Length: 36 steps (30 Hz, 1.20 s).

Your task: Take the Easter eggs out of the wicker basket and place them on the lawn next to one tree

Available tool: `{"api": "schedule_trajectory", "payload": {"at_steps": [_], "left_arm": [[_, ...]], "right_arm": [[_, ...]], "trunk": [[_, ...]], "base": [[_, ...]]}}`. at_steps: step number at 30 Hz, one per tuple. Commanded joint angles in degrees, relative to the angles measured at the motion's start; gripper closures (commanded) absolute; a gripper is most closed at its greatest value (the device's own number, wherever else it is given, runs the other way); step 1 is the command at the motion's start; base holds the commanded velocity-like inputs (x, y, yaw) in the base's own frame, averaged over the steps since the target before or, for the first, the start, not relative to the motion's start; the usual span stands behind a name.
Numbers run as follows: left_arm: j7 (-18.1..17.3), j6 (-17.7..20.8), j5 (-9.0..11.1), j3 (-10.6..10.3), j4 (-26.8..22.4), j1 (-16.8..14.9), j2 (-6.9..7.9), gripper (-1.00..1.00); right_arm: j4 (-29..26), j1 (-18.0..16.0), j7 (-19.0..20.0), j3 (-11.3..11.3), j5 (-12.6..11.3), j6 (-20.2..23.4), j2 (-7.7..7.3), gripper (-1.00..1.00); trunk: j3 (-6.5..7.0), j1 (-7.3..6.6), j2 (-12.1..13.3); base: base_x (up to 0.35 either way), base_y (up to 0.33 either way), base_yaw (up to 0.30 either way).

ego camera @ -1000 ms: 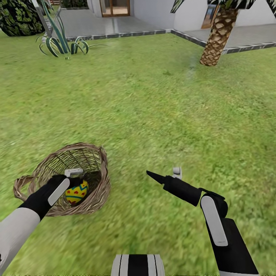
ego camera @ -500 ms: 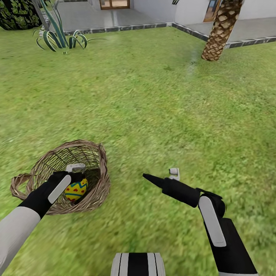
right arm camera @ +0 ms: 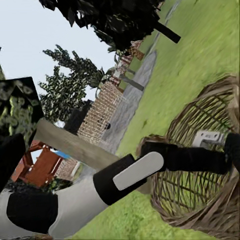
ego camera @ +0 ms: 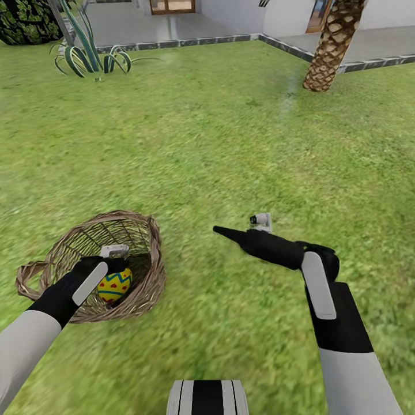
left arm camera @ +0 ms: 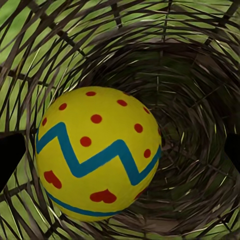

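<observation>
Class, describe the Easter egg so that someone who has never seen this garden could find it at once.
Start on the wide green lawn and find the brown wicker basket standing upright near the robot's left arm. Inside it sits the Easter egg: bright yellow with red dots and a blue zigzag band, the only colourful thing among brown weave and grass.

The left arm reaches forward and down, its left hand [ego camera: 113,266] sunk inside the basket [ego camera: 63,253] just above the egg [ego camera: 114,286]; its fingers are spread open. The right arm is bent at the elbow and raised over the grass to the right of the basket, with the right hand [ego camera: 227,233] pointing toward the basket; its fingers are spread open too.
</observation>
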Motion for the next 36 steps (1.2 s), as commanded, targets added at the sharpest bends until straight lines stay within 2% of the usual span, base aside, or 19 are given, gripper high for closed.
{"api": "schedule_trajectory", "payload": {"at_steps": [1,4,11,23,36], "left_arm": [[0.56,0.04,0.60,-0.27,-0.07,-0.04,0.08,-1.00],[0.63,0.02,0.60,-0.27,-0.04,-0.04,0.08,-1.00],[0.72,0.00,0.60,-0.40,-0.02,-0.04,0.07,-1.00],[0.66,0.08,0.60,-0.26,-0.11,-0.04,0.14,-1.00],[0.70,-0.03,0.69,0.00,0.28,-0.12,0.57,-1.00]], "right_arm": [[0.00,-1.63,0.30,-0.09,0.25,0.18,0.01,-1.00],[0.00,-3.67,0.29,-0.14,0.27,0.18,0.04,-1.00],[0.00,-5.05,0.01,-0.04,0.31,0.18,0.19,-1.00],[0.00,-5.84,-0.07,0.42,0.29,0.18,0.16,-1.00],[0.00,-5.76,-0.16,0.68,0.56,0.18,0.73,-1.00]], "trunk": [[-0.04,-0.01,-0.02],[-0.26,0.02,-0.03],[-1.81,0.20,-0.12],[-1.81,0.20,-0.12],[-4.69,0.53,-0.30]], "base": [[0.000,0.000,0.000],[0.000,0.000,0.000],[0.000,0.000,0.000],[0.000,0.000,0.000],[0.000,0.000,0.000]]}}
